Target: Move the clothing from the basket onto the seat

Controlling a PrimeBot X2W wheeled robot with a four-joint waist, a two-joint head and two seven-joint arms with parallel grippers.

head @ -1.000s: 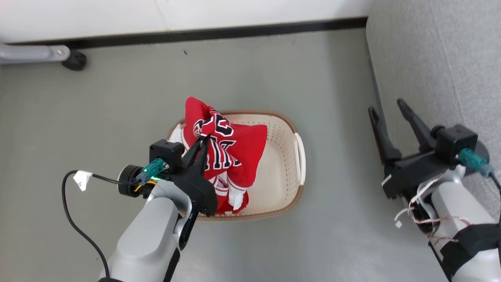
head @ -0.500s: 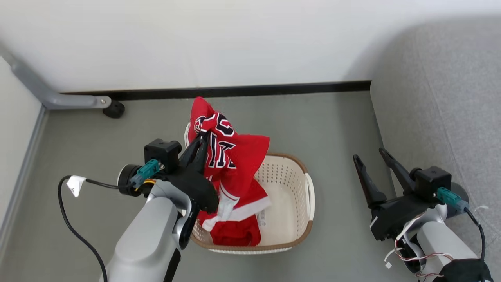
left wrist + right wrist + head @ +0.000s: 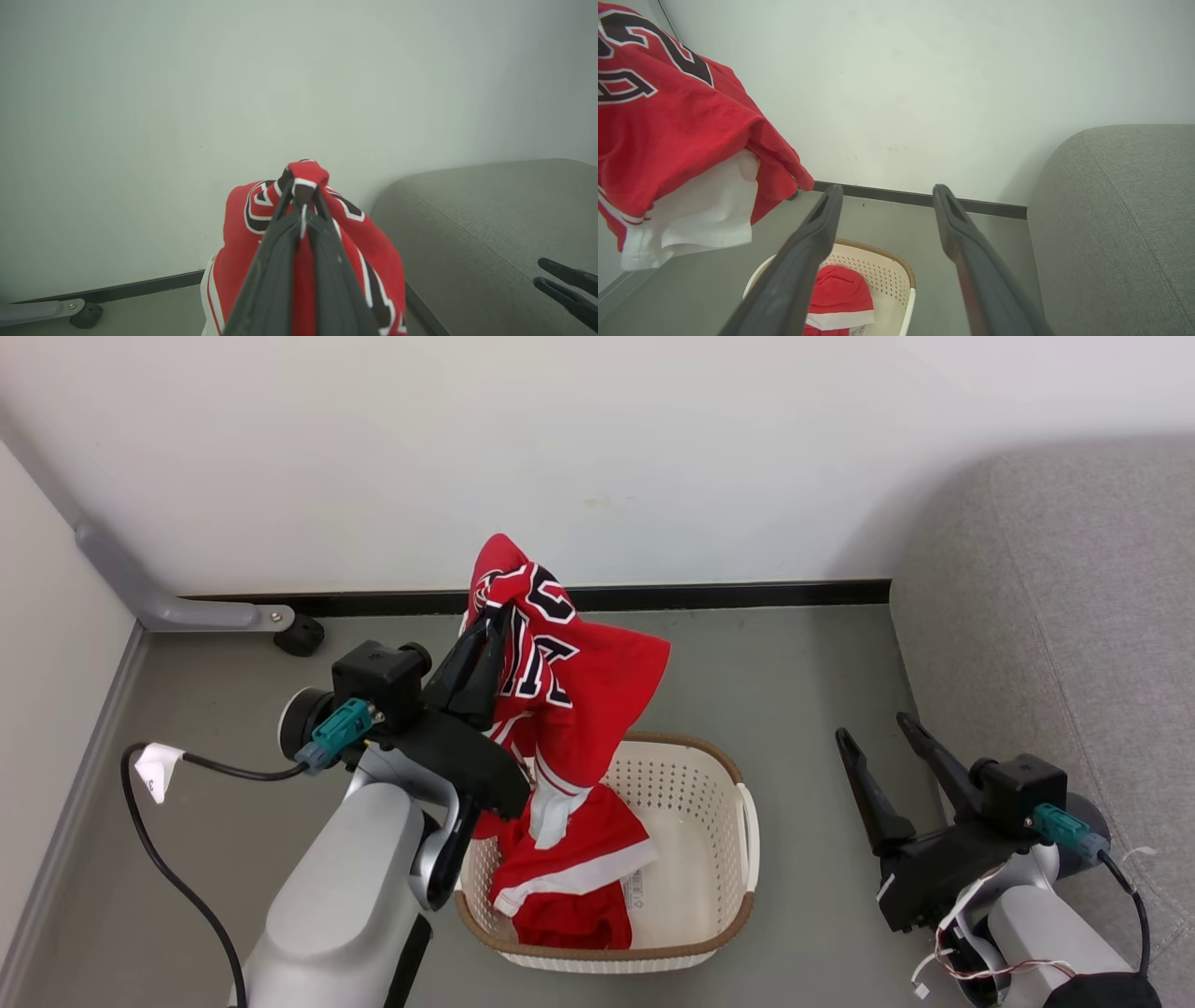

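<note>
Lifted higher than a second ago, the jersey (image 3: 583,681) now dangles from the left pincer (image 3: 499,613) over the one basket (image 3: 709,761), and the shorts (image 3: 574,863) beneath it have come into the open; the head camera has also tipped upward, so more wall (image 3: 597,448) shows. Of the two red garments, one is in the air and one lies in the basket. The left pincer is clamped tight on a bunched fold of the jersey near its black, white-edged letters, both fingers pressed together on the cloth. In the right wrist view the jersey's white-lined lower edge hangs clear above the basket rim. The shorts lie crumpled against the basket's left side, their white band facing up, beside a label on the basket's floor. The basket stands on the grey floor (image 3: 794,663), apart from the single grey seat (image 3: 1074,616) at the right. The right pincer (image 3: 874,728) waits between basket and seat, its two fingers spread wide apart, gripping nothing. One metal leg (image 3: 187,611) with a dark foot sits by the wall at the left.
</note>
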